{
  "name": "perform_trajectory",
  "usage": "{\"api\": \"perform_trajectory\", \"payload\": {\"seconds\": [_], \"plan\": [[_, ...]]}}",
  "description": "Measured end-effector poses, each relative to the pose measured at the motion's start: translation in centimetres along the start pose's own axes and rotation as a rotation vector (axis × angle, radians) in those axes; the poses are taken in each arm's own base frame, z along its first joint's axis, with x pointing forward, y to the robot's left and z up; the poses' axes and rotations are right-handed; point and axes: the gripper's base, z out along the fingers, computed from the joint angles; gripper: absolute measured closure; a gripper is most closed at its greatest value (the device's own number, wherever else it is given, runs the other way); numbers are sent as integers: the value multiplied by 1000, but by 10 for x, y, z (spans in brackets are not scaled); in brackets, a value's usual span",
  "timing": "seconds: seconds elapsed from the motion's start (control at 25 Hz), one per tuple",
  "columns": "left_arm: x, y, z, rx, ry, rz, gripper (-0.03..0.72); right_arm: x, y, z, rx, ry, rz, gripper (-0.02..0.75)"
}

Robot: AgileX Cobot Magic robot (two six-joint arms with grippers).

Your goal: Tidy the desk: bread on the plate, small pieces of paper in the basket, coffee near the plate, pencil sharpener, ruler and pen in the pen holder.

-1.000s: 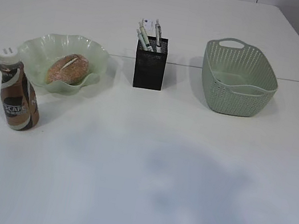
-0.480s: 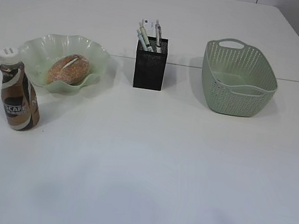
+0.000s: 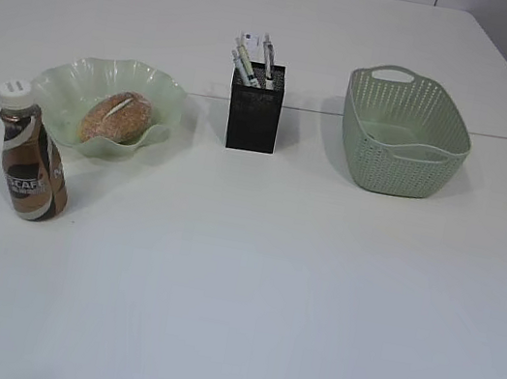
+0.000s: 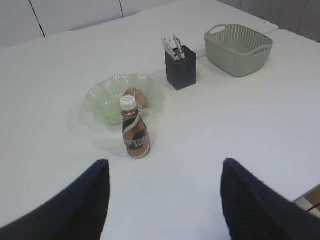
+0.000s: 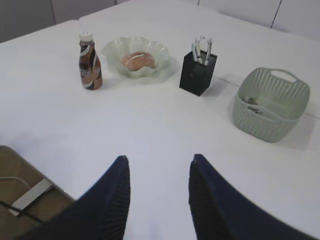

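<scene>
The bread (image 3: pixel 116 116) lies on the pale green wavy plate (image 3: pixel 71 84). Beside the plate stands the brown coffee bottle (image 3: pixel 33 160). A black pen holder (image 3: pixel 254 108) holds pens (image 3: pixel 268 55) and other white sticks; the ruler and pencil sharpener cannot be told apart inside it. In the green basket (image 3: pixel 405 133) lie small pieces of paper (image 5: pixel 254 106). Neither gripper shows in the exterior view. My left gripper (image 4: pixel 165 167) hangs open high above the table, short of the coffee bottle (image 4: pixel 135 131). My right gripper (image 5: pixel 159 161) is open over bare table, nothing between its fingers.
The white table has a seam behind the pen holder and a second table (image 3: pixel 265 15) behind it. In the right wrist view the table's near edge (image 5: pixel 47 175) shows, with floor and a white power strip (image 5: pixel 30 195) below.
The soft shadows on the front of the table have faded away. None of the objects has moved.
</scene>
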Motion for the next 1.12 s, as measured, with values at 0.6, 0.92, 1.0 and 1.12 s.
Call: {"api": "perform_trajectory", "payload": {"seconds": [0.6,0.92,1.0,1.12], "plan": [[68,-15,48,-29,124,22,196,80,17,23,-85,144,7,414],[92,-14,82,-7,191,0,196,86,15,32,-80,158,15,414],[93,-14,83,-7,195,-1,196,86,15,33,-78,153,16,414],[93,-14,84,-7,195,-1,197,86,15,33,-75,154,18,414]]}}
